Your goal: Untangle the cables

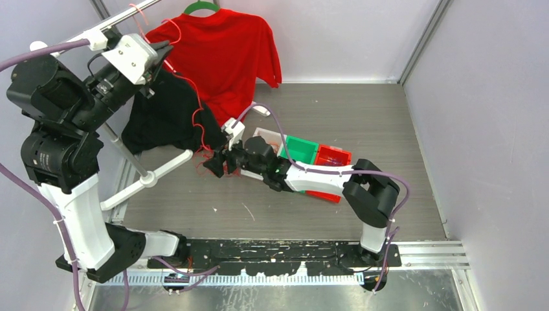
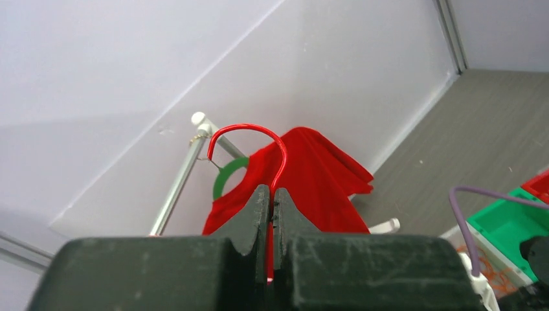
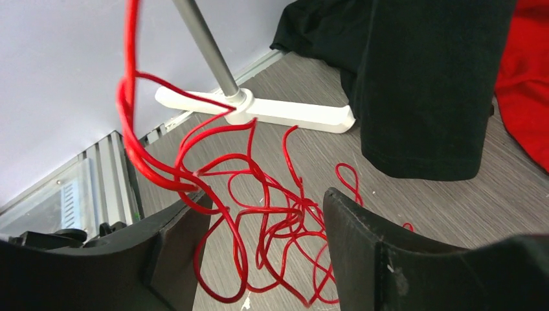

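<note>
A red cable [image 1: 195, 110] hangs slack from my raised left gripper [image 1: 160, 53] down past the black garment to my right gripper [image 1: 215, 165] near the floor. The left gripper [image 2: 272, 197] is shut on this red cable, and a loop of it [image 2: 249, 127] arches above the fingertips. The right gripper [image 3: 267, 194] is open. A loose tangle of red cable loops [image 3: 302, 208] hangs between its fingers just above the floor, and one strand drapes over the left finger [image 3: 184, 220]. Some orange wires [image 2: 497, 275] lie in a white tray.
A clothes rack with a metal pole [image 3: 207, 45] and white foot [image 3: 298, 115] holds a black garment [image 1: 162, 116] and a red T-shirt [image 1: 223, 55] on a green hanger [image 1: 201, 8]. Green [image 1: 299, 149] and red [image 1: 333, 156] bins sit beside the right arm.
</note>
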`<move>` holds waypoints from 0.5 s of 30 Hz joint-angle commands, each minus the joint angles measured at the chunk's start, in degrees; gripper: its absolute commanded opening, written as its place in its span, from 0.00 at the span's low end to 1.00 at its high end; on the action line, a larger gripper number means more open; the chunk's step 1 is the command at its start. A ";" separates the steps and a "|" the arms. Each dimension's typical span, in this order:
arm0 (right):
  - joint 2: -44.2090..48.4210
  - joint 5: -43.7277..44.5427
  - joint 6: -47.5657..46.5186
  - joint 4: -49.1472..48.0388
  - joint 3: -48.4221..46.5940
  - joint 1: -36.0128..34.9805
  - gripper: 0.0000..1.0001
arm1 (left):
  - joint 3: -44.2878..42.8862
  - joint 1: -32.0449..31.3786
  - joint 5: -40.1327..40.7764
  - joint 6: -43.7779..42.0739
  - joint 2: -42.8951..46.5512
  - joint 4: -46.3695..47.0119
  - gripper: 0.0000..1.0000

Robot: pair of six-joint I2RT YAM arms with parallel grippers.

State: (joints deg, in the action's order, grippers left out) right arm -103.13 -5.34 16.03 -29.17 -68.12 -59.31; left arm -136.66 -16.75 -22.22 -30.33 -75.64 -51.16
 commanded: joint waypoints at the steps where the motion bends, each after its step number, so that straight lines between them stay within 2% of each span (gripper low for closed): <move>1: -0.78 2.63 1.14 -6.01 0.88 -0.37 0.68 | -3.76 0.31 0.94 1.65 0.31 8.00 0.00; 7: -1.14 4.73 2.78 -7.90 3.37 -0.37 0.62 | -4.80 0.32 1.75 1.88 0.82 11.47 0.00; 9: -1.43 5.30 3.51 -8.34 4.00 -0.37 0.57 | -5.32 0.31 1.82 1.89 0.75 12.18 0.00; 13: -2.46 5.73 5.41 -8.58 4.85 -0.37 0.32 | -5.91 0.28 3.22 1.67 0.75 15.23 0.00; 15: -3.12 5.72 6.51 -8.51 5.19 -0.38 0.26 | -5.90 0.29 4.85 1.30 0.75 17.47 0.00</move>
State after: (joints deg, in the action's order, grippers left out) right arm -105.60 -0.99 19.99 -33.47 -63.64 -59.31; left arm -141.01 -16.75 -20.64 -28.95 -75.35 -41.82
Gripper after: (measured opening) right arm 0.309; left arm 0.012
